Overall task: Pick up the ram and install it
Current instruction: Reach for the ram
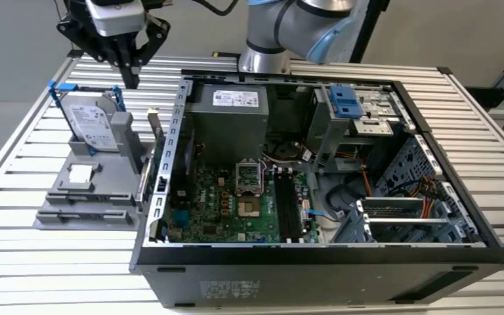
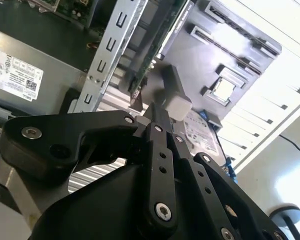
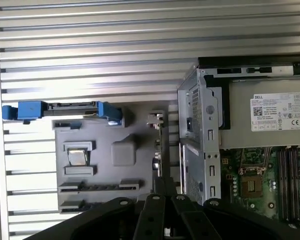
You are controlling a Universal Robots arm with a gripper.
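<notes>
The ram [image 1: 155,134] is a thin stick standing on edge in the grey holder [image 1: 86,190], in a long low slot at the holder's near end. In the first wrist view the ram [image 3: 159,150] shows edge-on, and in the second wrist view the ram [image 2: 157,42] is a long narrow board. My gripper [image 1: 132,80] hangs above the far end of the holder, apart from the ram, with its black fingers [image 2: 157,150] pressed together and nothing between them. The black memory slots [image 1: 285,203] lie on the green motherboard [image 1: 221,210] inside the case.
A silver hard drive in a blue frame [image 1: 90,121] stands on the holder, just at the exterior view's left of my gripper. The case [image 1: 322,259] holds a power supply [image 1: 228,118], drive cage [image 1: 357,108] and cables. Everything rests on a slatted metal table [image 1: 50,262].
</notes>
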